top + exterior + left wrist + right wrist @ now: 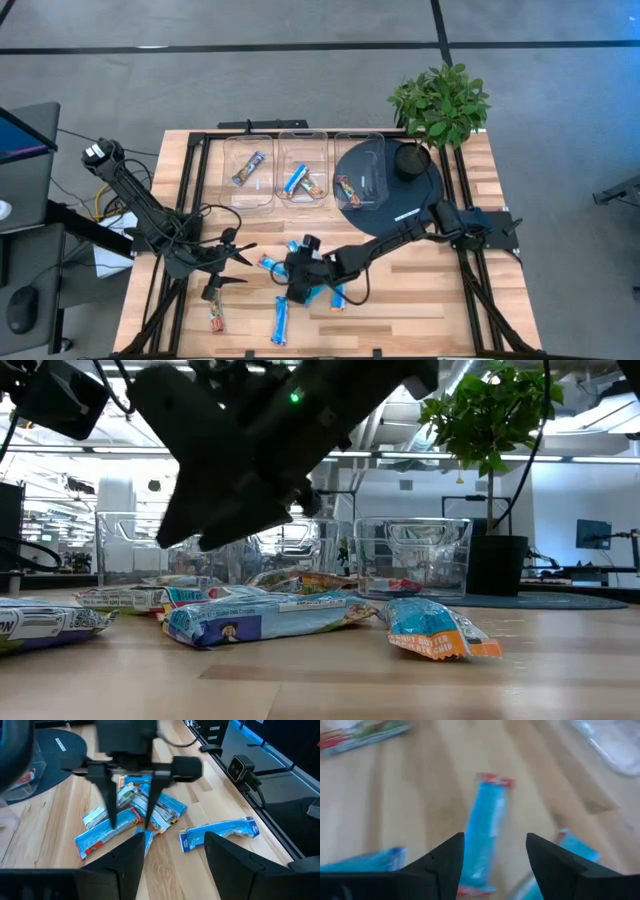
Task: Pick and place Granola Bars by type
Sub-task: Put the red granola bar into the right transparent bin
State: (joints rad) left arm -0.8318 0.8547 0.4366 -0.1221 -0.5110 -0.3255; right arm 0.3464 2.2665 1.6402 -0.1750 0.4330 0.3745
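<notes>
My remote station looked onto an open-plan lab or office, grey concrete floor (300, 80), glass partitions and ceiling ducts behind, monitor (22, 132) beside the wooden worktop (420, 300), potted plant (440, 100).

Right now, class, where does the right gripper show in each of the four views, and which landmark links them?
High view: right gripper at lower centre, over loose bars.
Low view: the large dark shape at upper left.
Left wrist view: beyond the left arm's own fingers, open, pointing down at the pile.
Right wrist view: its own two dark fingers in the foreground.
Shared landmark: the blue bars beneath it.
</notes>
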